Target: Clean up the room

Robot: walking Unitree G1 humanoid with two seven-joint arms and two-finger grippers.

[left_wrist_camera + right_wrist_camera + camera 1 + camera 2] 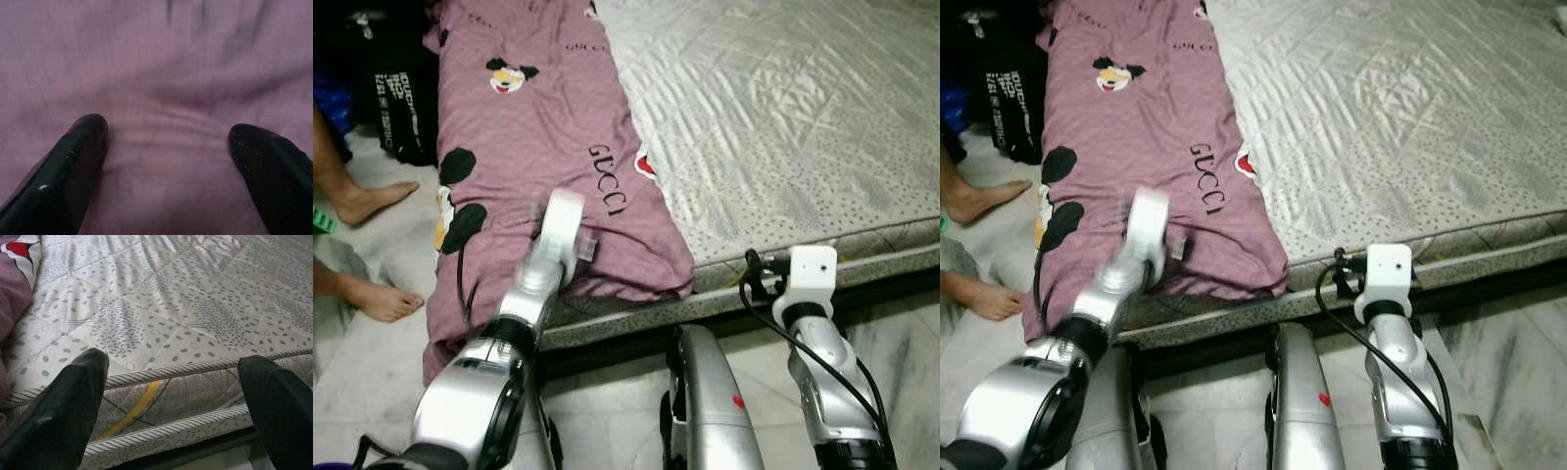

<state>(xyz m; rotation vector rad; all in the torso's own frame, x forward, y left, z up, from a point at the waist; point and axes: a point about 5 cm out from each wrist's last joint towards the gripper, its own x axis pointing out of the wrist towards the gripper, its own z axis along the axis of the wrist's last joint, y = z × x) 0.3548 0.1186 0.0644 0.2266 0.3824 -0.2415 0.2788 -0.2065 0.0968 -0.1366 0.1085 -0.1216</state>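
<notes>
We stand at the mattress [783, 117] edge with both arms out. Nearest, our right gripper [171, 406] hovers at the mattress side, fingers spread wide and empty — we judge it waits as a spare. Our left gripper [166, 156] is also spread, its two fingers [73, 161] pressed onto the purple sheet [529, 127], poised to pinch a fold for tidying. The sheet lies along the mattress's left edge, its near end drooping toward the floor [372, 362]. Farther left — two bare feet [372, 201]. One sheet, one mattress.
</notes>
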